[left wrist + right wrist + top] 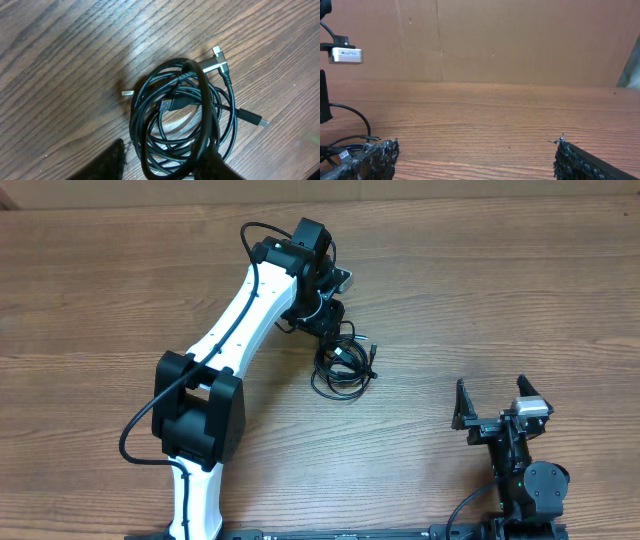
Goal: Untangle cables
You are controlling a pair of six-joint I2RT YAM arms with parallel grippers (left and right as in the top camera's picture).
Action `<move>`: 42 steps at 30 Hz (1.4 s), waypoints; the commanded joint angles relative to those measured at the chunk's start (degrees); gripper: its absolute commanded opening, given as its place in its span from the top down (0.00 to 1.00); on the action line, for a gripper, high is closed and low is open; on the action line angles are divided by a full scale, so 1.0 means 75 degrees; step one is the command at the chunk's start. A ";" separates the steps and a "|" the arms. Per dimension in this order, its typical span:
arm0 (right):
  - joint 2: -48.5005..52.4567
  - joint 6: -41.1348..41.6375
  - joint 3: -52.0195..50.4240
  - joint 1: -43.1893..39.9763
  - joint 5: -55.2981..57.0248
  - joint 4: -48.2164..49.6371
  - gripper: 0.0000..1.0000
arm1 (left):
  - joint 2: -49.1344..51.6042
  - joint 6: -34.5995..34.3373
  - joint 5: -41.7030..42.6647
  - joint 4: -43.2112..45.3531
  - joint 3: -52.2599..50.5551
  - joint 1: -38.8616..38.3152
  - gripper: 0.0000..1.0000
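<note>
Nearest the robot's base, the right gripper is held well above the table at the near right, its two fingers spread wide with nothing between them; its own camera shows only bare wood grain in the gap; well apart from it, up and to the left, the white left arm reaches diagonally out across the table; the left gripper hangs at the end of it, right over the cables; from its wrist camera the two dark fingers stand on either side of the near edge of the bundle, with cords running between them; whether they are pinching a cord or just straddling it I cannot tell; the cables lie in one loose coil of thin black loops on the wood, near the middle of the table, just beside the left gripper; one loop rises over the others toward the camera; a blue-tipped plug lies inside the coil; a silver connector sticks out at its far right edge; a small plug pokes out on the left; another cord end trails off to the right; beyond the table's far edge stands a brown cardboard wall.
</note>
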 commanded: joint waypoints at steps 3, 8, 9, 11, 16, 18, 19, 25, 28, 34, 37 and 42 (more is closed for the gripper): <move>-0.0076 0.0015 -0.0079 -0.0006 -0.0009 0.0055 0.00 | 0.0070 0.0055 -0.0105 -0.0006 0.0076 -0.0015 0.74; -0.0076 0.0015 -0.0079 -0.0006 -0.0009 0.0055 0.00 | 0.0067 -0.0522 -0.0093 -0.0041 0.0111 -0.0012 0.94; -0.0076 0.0015 -0.0079 -0.0006 -0.0009 0.0055 0.00 | 0.0067 -0.0662 -0.0090 -0.0082 0.0143 -0.0006 0.96; -0.0076 0.0015 -0.0079 -0.0006 -0.0009 0.0055 0.00 | 0.0064 -0.0880 -0.0006 -0.0239 0.0265 -0.0006 0.96; -0.0076 0.0015 -0.0079 -0.0006 -0.0009 0.0055 0.00 | 0.0064 -0.1180 0.0073 -0.1148 0.0965 -0.0006 0.96; -0.0076 0.0015 -0.0079 -0.0006 -0.0009 0.0055 0.00 | 0.0064 -0.1443 -0.0236 -0.1679 0.1317 0.0000 0.96; -0.0076 0.0015 -0.0079 -0.0006 -0.0009 0.0055 0.00 | 0.0064 -0.1749 -0.0609 -0.1961 0.1498 0.0000 0.96; -0.0076 0.0015 -0.0079 -0.0006 -0.0009 0.0055 0.00 | 0.0067 -0.2693 -0.2145 -0.3051 0.1781 0.0000 0.21; -0.0076 0.0015 -0.0079 -0.0006 -0.0006 0.0055 0.00 | 0.0067 -0.2690 -0.2361 -0.3296 0.1781 0.0000 0.00; -0.0076 0.0015 -0.0079 -0.0006 -0.0009 0.0055 0.00 | 0.0067 -0.2704 -0.2174 -0.3611 0.1781 0.0000 0.00; -0.0076 0.0015 -0.0079 -0.0006 -0.0006 0.0055 0.00 | 0.0067 -0.2696 -0.1661 -0.3812 0.1781 0.0000 0.01; -0.0076 0.0015 -0.0079 -0.0006 -0.0006 0.0055 0.00 | 0.0067 -0.2693 -0.1306 -0.3914 0.1781 0.0000 0.01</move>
